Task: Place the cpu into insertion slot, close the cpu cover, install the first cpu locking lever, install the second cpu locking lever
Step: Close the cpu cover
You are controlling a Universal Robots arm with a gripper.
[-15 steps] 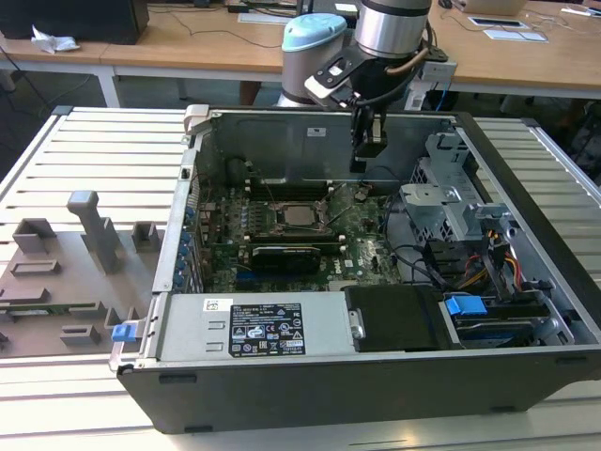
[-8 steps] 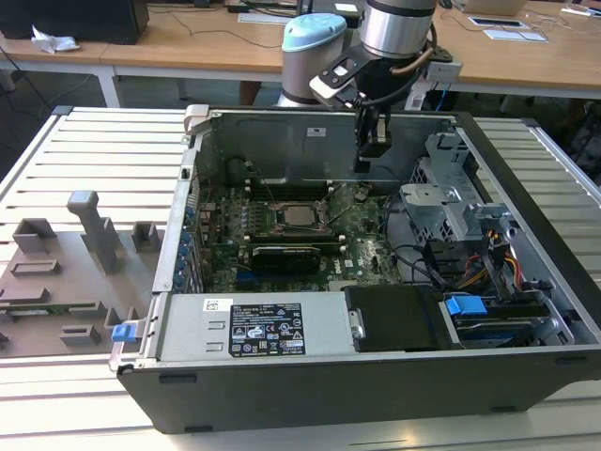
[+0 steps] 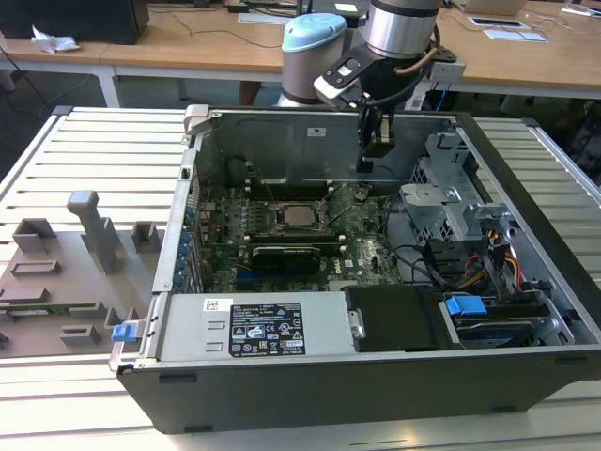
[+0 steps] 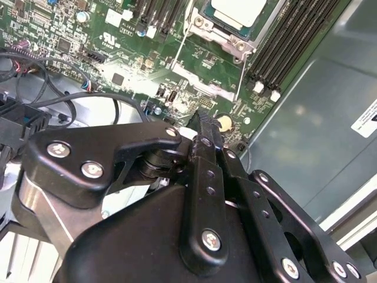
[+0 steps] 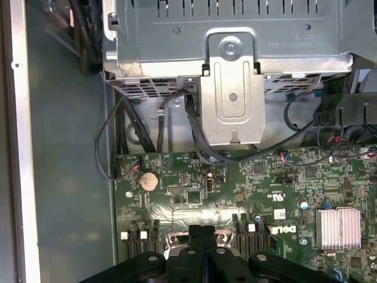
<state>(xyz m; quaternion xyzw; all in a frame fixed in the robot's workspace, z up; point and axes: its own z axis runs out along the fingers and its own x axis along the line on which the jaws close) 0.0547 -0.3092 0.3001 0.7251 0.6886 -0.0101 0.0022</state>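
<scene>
Hanging inside the open computer case [image 3: 376, 395], the gripper [image 3: 369, 162] was above the back part of the green motherboard [image 3: 362, 254], near the rear wall. In both wrist views its two black fingers [image 4: 203, 135] were pressed together with only a thin seam between them [image 5: 203, 231], and nothing was held.

The cpu [image 3: 301, 215] sat in its socket in the middle of the motherboard, silver top facing up, apart from the gripper and toward the exterior view's left of it. In the second wrist view the cpu [image 4: 238, 10] showed at the edge of the picture, and the cpu cover [image 4: 219, 30] seemed to stand open, raised away from it. Whether the thin wire levers beside it were locked, one could not tell.

The case also held a long black card [image 3: 282, 256] just in front of the socket, a grey power unit [image 3: 254, 329] with a label along the front, and a metal drive cage [image 3: 441, 202] with cables on the exterior view's right. The case stood on a slatted table [image 3: 94, 160], beside a grey fixture board [image 3: 56, 282].
</scene>
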